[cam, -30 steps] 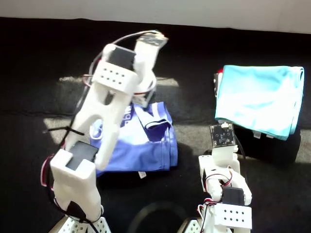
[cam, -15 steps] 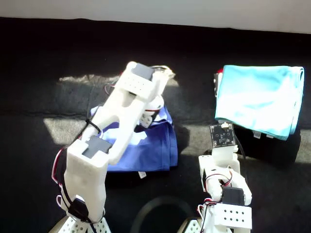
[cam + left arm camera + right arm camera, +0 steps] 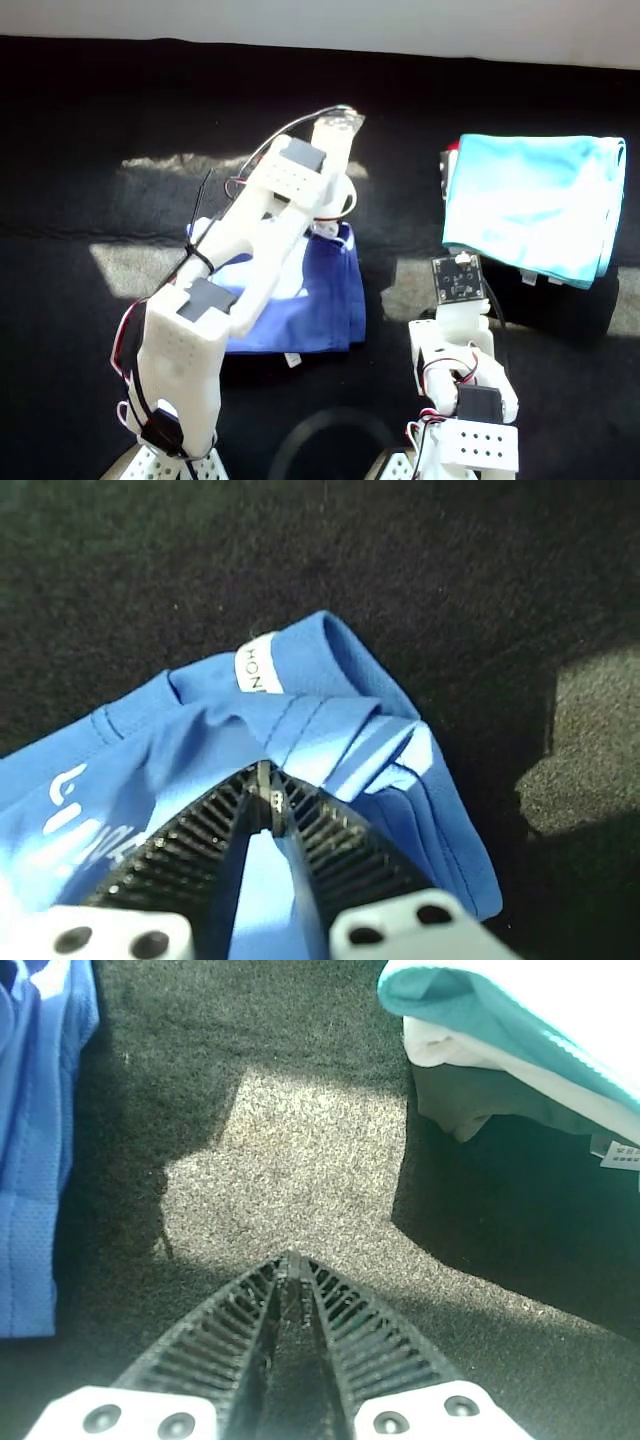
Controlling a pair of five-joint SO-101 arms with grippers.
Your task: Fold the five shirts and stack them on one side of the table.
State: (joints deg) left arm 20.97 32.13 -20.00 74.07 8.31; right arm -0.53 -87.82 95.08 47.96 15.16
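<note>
A blue shirt (image 3: 315,300) lies partly folded on the black table, left of centre. The left arm stretches over it from the front. In the left wrist view my left gripper (image 3: 266,800) is shut, its tips pinching bunched blue fabric (image 3: 340,720) near the white neck label (image 3: 258,665). A stack of folded shirts sits at the right with a turquoise one (image 3: 535,205) on top and a white one (image 3: 445,1050) and dark ones beneath. My right gripper (image 3: 290,1265) is shut on nothing, low over bare cloth between the blue shirt (image 3: 40,1160) and the stack.
The black tablecloth (image 3: 100,120) covers the whole table, with sunlit patches beside the blue shirt. The right arm's base (image 3: 465,400) stands at the front, near the stack. The far left part of the table is open.
The left arm came down from a raised pose onto the blue shirt, then reached a little farther back and right. The right arm and the stack stayed still.
</note>
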